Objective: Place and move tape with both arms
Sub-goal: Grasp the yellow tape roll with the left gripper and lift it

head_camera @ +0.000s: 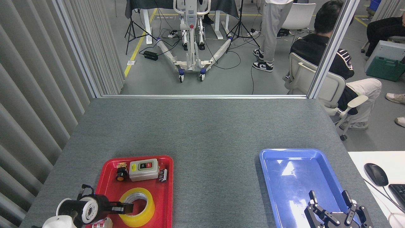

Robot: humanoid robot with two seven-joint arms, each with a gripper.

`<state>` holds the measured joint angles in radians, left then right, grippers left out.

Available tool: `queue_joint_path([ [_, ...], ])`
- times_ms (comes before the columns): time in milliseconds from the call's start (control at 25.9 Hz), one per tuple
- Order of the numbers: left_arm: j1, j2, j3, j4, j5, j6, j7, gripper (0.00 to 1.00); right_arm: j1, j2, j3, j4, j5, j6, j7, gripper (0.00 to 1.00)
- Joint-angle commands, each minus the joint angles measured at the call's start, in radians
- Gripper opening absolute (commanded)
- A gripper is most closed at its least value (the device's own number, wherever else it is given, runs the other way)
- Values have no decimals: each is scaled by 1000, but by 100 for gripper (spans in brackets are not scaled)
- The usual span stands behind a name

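The tape [148, 205], a yellow roll with a pale core, lies flat in the near half of the red tray [107, 190]. My left gripper [126, 207] reaches in from the lower left, and its dark fingers [121, 208] cross the roll's left wall with their tips at the core hole, closed on that wall. My right gripper [329, 200] hovers over the near end of the blue tray [294, 171] at the bottom right. Its two fingers stand wide apart with nothing between them.
The red tray's far end holds a grey switch box [144, 169], a black push button [120, 174] and a small black part [163, 174]. A mouse [375, 174] and a keyboard [399, 193] lie on the white desk at right. People sit and stand beyond the table's far edge.
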<state>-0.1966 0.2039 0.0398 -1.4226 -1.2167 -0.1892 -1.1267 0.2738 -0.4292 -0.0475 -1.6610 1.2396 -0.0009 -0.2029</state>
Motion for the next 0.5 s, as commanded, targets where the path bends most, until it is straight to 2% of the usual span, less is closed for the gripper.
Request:
queue_joint_path([
  [0,-7,2,-14,7,0,-4,-2,59,-1,-13,0,0,0,1,-3,100],
  [77,-9,2,-14,14,0,-12,-2,54,-1,-9,-2,0,1,2,-3,100],
  [154,-17,2,-12,28,16,-53,-5,42,-1,-8,0,0,1,5,-3,100],
  [232,-32,3,-12,37,34,-134,-5,28,-1,-2,-2,-3,1,5,-3,100],
  [347,-53,8,-9,36,147,-262,-7,0,1,1,0,-8,3,9,-3,100],
  [463,-70,19,0,19,267,-391,1,0,1,1,0,-8,3,7,-3,100],
])
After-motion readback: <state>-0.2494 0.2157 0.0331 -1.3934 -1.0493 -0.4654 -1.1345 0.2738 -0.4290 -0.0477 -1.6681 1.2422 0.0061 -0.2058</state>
